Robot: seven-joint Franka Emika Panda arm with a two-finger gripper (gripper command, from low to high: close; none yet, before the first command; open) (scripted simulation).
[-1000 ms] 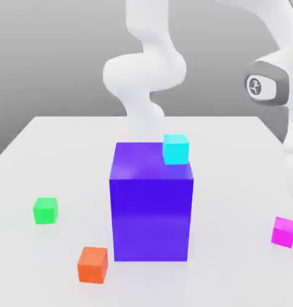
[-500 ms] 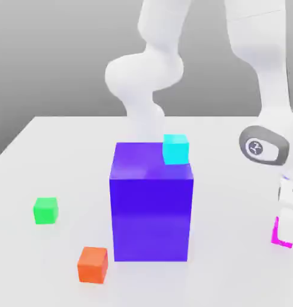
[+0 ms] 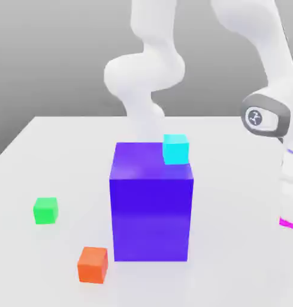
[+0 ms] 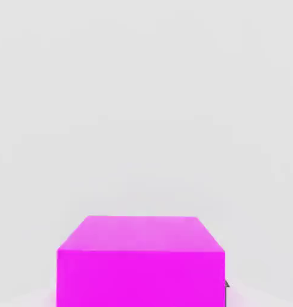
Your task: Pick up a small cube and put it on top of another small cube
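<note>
While the arm hangs low at the table's edge, the pink cube sits right under its hand.

Going left to right in the exterior view: the green cube point(image 3: 45, 210) rests on the white table point(image 3: 65, 156) at about nine o'clock from the big blue block point(image 3: 151, 201), an orange cube point(image 3: 92, 264) lies near seven o'clock, and a cyan cube point(image 3: 175, 149) sits on the block's top. At four o'clock, well apart from the green one, the pink cube point(image 3: 289, 223) peeks out beneath the arm. Whether the fingers are apart or together cannot be told. The hand view has the pink cube point(image 4: 141, 264) close below, faces squared to the camera.
</note>
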